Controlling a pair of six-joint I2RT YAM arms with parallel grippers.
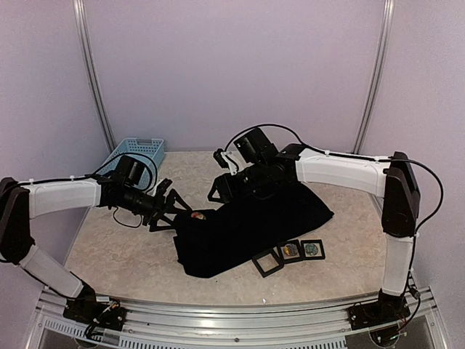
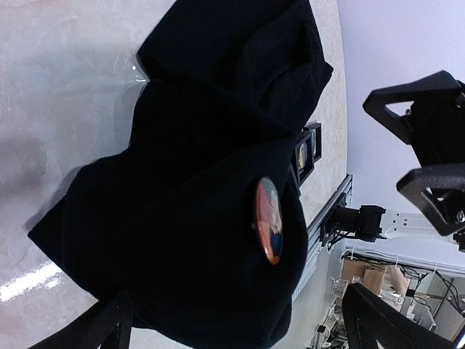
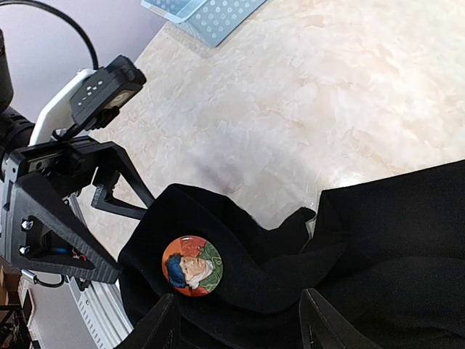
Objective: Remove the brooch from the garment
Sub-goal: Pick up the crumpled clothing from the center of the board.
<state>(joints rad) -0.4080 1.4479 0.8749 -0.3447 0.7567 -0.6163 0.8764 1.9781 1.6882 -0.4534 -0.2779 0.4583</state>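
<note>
The black garment lies crumpled on the table's middle. A round brooch, a painted portrait on orange, is pinned at its left corner. It shows at a slant in the left wrist view and face-on in the right wrist view. My left gripper is open and empty just left of the brooch, its jaws either side of the garment's corner. My right gripper is open and empty, hovering just above the garment behind the brooch.
A light-blue basket stands at the back left, also in the right wrist view. Three small black square frames lie in front of the garment near the table's front edge, some showing in the left wrist view.
</note>
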